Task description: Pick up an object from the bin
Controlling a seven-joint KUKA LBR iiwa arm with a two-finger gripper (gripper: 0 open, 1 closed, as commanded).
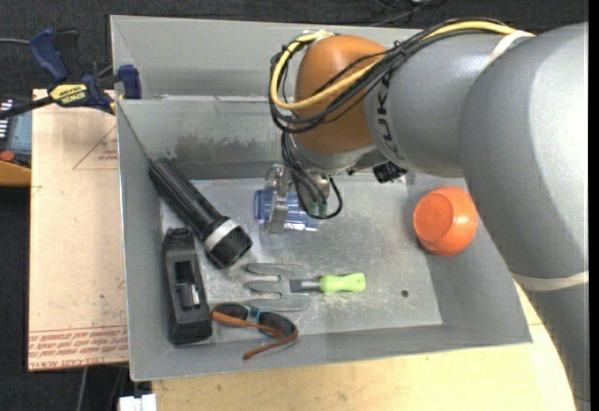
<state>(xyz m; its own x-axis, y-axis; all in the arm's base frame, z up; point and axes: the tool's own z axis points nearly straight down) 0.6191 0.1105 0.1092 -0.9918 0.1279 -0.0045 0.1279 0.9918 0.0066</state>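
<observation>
Hanging low over the middle of the grey bin (140,231), my end effector (281,215) sits beneath my orange wrist cover, right at one small blue-and-white packet (298,214) on the bin floor. Whether it is apart, together or clamped on that packet I cannot tell, since my own wrist hides the contact.

Around it I count six loose things, one of each. One long black torch (192,208) with a silver-ringed head lies slantwise at the left. One black oblong device (184,287) lies just below the torch. One orange cup (445,221) rests at the right, well apart from the others. One pair of dark glasses (253,319) with orange arms lies near the front wall. One green-handled hand fork with metal prongs lies near them. The packet is the sixth.
</observation>
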